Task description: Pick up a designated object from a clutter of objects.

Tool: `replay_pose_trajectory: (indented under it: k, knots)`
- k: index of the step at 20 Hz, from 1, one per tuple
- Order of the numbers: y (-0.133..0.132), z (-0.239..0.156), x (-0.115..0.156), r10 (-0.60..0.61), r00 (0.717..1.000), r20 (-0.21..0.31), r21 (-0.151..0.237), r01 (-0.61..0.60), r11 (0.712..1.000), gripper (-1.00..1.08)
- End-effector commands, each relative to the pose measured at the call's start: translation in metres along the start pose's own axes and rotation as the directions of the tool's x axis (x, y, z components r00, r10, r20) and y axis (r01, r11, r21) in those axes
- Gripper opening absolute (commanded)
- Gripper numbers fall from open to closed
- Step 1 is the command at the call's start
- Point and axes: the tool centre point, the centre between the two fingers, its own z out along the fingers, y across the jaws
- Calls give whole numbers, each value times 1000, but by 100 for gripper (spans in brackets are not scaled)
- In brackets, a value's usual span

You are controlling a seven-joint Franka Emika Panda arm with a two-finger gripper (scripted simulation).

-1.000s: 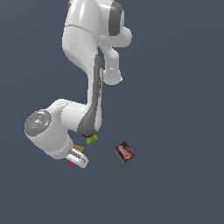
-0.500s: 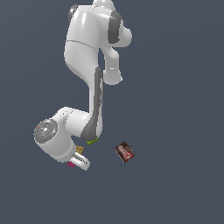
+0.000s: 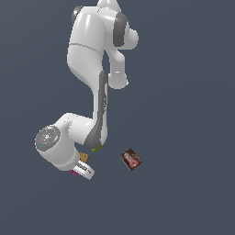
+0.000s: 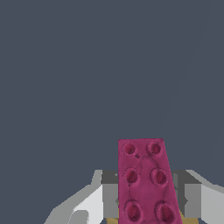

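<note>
The pink brick with dark stud dots fills the lower middle of the wrist view. My gripper has a grey finger close against each long side of it. In the exterior view my gripper is low at the lower left, under the bent arm. Only a sliver of the pink brick shows beside it there. The arm hides most of the clutter. The mug and the red block are out of view.
A brown packet lies apart to the exterior view's right of my gripper. A corner of the tan square and a sliver of the green brick show at the arm's edge. Tan also shows under the brick in the wrist view.
The arm has folded lower and my gripper has come down onto the pink brick. The brown packet has stayed where it was.
</note>
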Motion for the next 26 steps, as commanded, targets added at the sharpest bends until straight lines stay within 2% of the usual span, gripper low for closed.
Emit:
replay_pose_trajectory:
  k: [1, 14, 20, 26]
  knots:
    - [-1, 2, -1, -2, 1000, 4, 0, 2, 1000, -100]
    - [3, -17, -6, 0, 1000, 0, 0, 0, 1000, -100]
    - [8, -49, -17, 0, 1000, 0, 0, 0, 1000, -100]
    - [17, -100, -34, 0, 1000, 1, 1, 0, 1000, -100]
